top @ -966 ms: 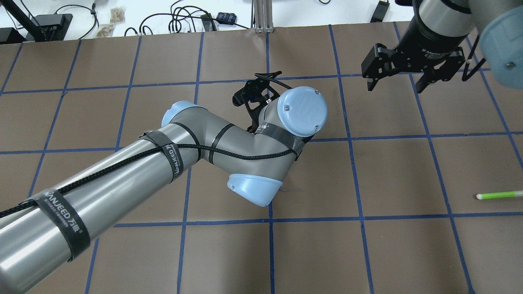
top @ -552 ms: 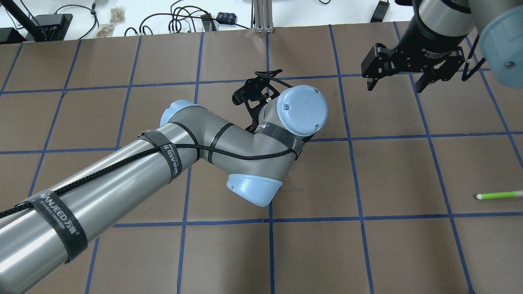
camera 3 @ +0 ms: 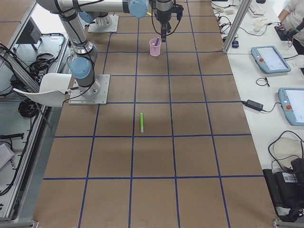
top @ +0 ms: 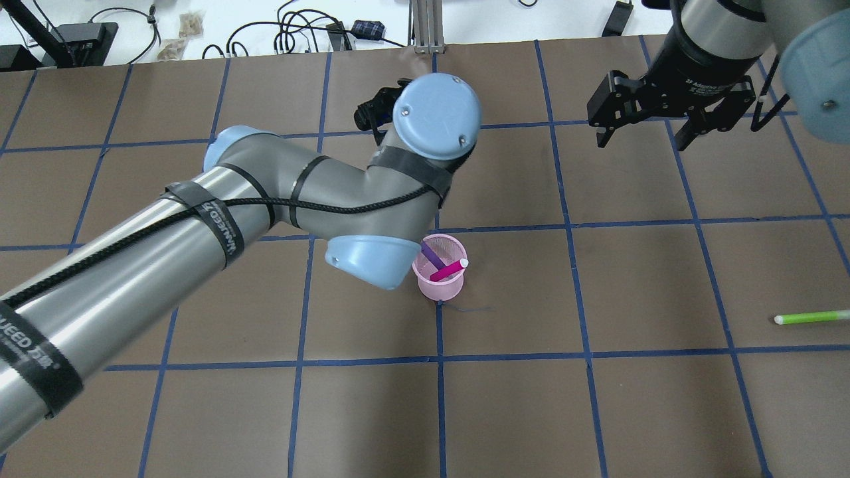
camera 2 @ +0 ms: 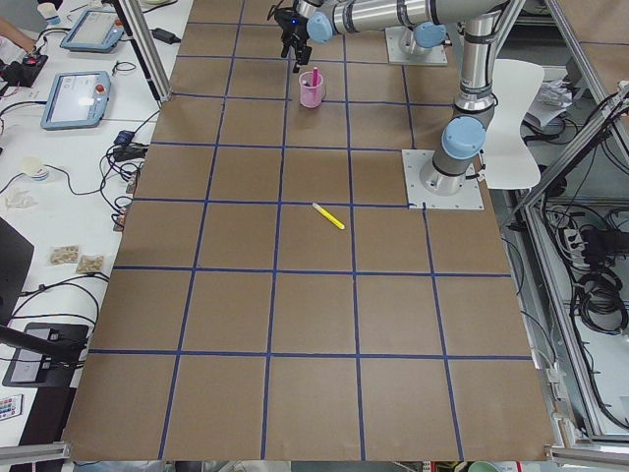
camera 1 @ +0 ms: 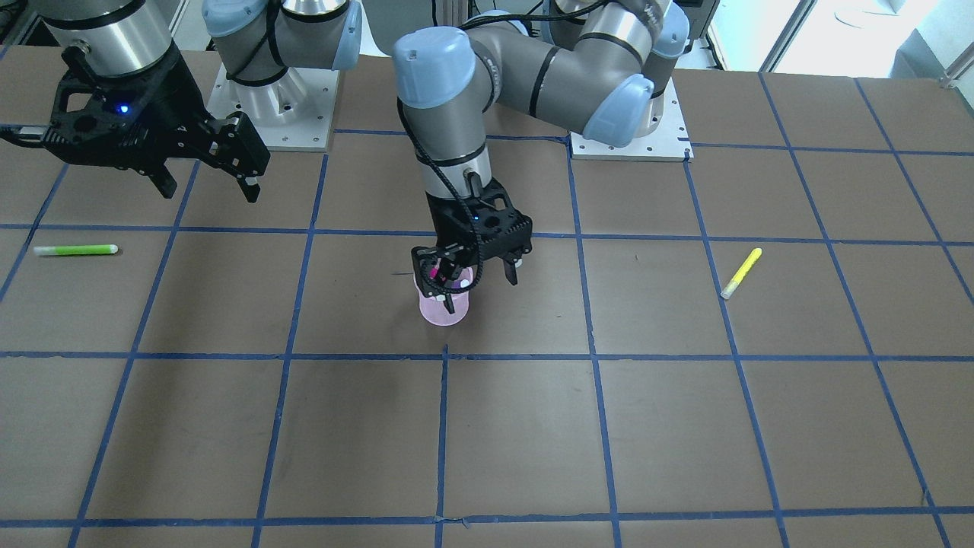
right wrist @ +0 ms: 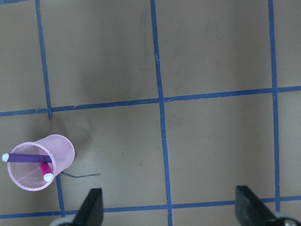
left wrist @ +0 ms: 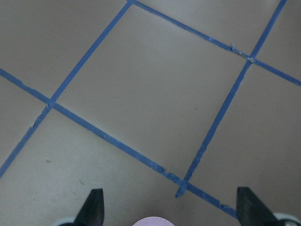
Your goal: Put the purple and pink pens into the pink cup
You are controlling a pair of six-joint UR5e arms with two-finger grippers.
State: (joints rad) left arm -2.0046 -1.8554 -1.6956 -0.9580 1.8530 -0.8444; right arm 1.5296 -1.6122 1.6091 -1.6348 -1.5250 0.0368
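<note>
The pink mesh cup (top: 441,282) stands upright near the table's middle. The purple pen (top: 430,253) and the pink pen (top: 448,269) lean inside it, tips above the rim. The cup (right wrist: 56,149) and both pens also show in the right wrist view. My left gripper (camera 1: 478,283) is open and empty, just above the cup (camera 1: 444,312); the cup's rim (left wrist: 150,221) shows between its fingers. In the overhead view the wrist hides that gripper. My right gripper (top: 641,139) is open and empty, high over the far right of the table.
A green pen (top: 810,317) lies on the table's right side. A yellow pen (camera 1: 741,272) lies on the robot's left side. The left arm's wrist hangs high above the table. Cables and boxes lie beyond the far edge.
My left arm has moved toward the far side of the table, uncovering the cup with both pens in it. The right arm has not moved.
</note>
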